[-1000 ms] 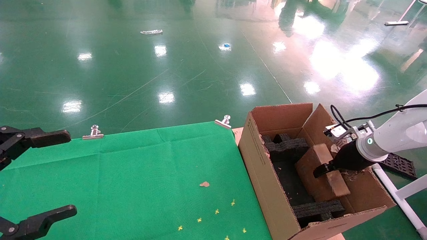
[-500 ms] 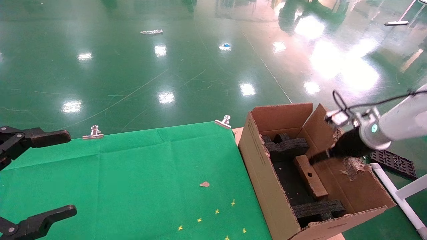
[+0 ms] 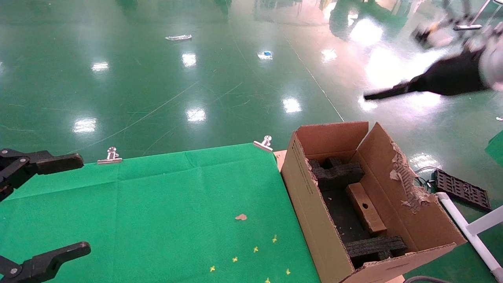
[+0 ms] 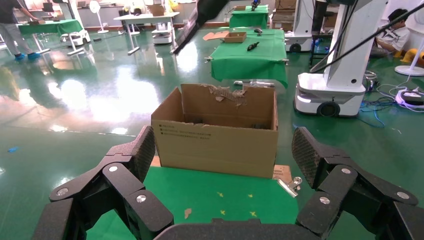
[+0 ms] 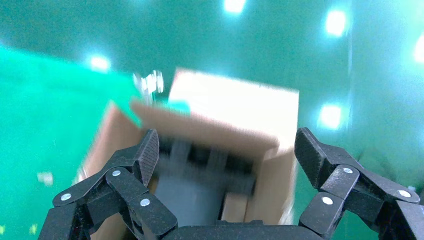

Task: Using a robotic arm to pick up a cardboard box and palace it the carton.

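The carton point(image 3: 310, 196) stands open at the right end of the green table, with a torn right flap point(image 3: 404, 177) and black foam inserts point(image 3: 338, 173). The small cardboard box point(image 3: 365, 208) stands on its narrow edge inside it, between the foam pieces, with its round hole facing up. My right gripper point(image 3: 377, 94) is high above the carton, open and empty; its wrist view point(image 5: 227, 145) looks down into the carton point(image 5: 240, 105). My left gripper point(image 3: 84, 203) is open and empty at the table's left edge. It faces the carton point(image 4: 220, 140) in its wrist view point(image 4: 225, 150).
A green cloth point(image 3: 165, 212) covers the table, held by metal clips point(image 3: 264, 144) at the far edge. A brown scrap point(image 3: 240, 217) and yellow marks point(image 3: 255, 249) lie on it. A black grid plate point(image 3: 463, 192) and a white pipe frame point(image 3: 467, 228) are right of the carton.
My right gripper let go of the cardboard box inside the carton, then rose up and away to the upper right. The box went from leaning to standing on edge. The left arm stayed still.
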You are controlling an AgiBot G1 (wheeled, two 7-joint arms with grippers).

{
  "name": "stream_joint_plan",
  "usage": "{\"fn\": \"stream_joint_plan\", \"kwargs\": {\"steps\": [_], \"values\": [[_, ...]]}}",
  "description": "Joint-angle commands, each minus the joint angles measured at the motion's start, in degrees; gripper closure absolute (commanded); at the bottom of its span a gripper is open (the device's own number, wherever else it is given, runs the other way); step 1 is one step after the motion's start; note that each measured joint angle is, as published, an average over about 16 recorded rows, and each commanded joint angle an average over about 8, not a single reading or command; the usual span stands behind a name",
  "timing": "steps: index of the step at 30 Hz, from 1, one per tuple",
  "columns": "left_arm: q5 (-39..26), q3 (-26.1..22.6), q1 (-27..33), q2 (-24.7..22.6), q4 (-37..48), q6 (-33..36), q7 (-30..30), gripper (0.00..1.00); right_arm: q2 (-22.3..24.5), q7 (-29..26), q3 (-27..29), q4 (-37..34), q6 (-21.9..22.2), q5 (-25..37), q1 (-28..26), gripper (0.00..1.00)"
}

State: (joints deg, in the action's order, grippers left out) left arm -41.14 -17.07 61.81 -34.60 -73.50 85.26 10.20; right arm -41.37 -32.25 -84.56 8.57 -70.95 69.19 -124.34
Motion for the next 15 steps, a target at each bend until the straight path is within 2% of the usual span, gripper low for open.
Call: {"fn": "stream_joint_plan", "kwargs": {"steps": [1, 8, 15], "values": [[0.0, 0.0, 0.0, 0.0, 0.0, 0.0, 0.0, 0.0, 1.2, 1.8, 0.8, 1.4, -0.1, -1.0, -2.0, 0.0], [0.0, 0.0, 0.0, 0.0, 0.0, 0.0, 0.0, 0.0, 2.4, 1.7, 2.6, 3.5, 0.2, -2.2, -3.1, 0.0], [0.1, 0.0, 0.0, 0.0, 0.1, 0.0, 0.0, 0.0, 2.8, 3.5, 8.9, 9.4, -1.1, -4.7, 2.9, 0.0]]}}
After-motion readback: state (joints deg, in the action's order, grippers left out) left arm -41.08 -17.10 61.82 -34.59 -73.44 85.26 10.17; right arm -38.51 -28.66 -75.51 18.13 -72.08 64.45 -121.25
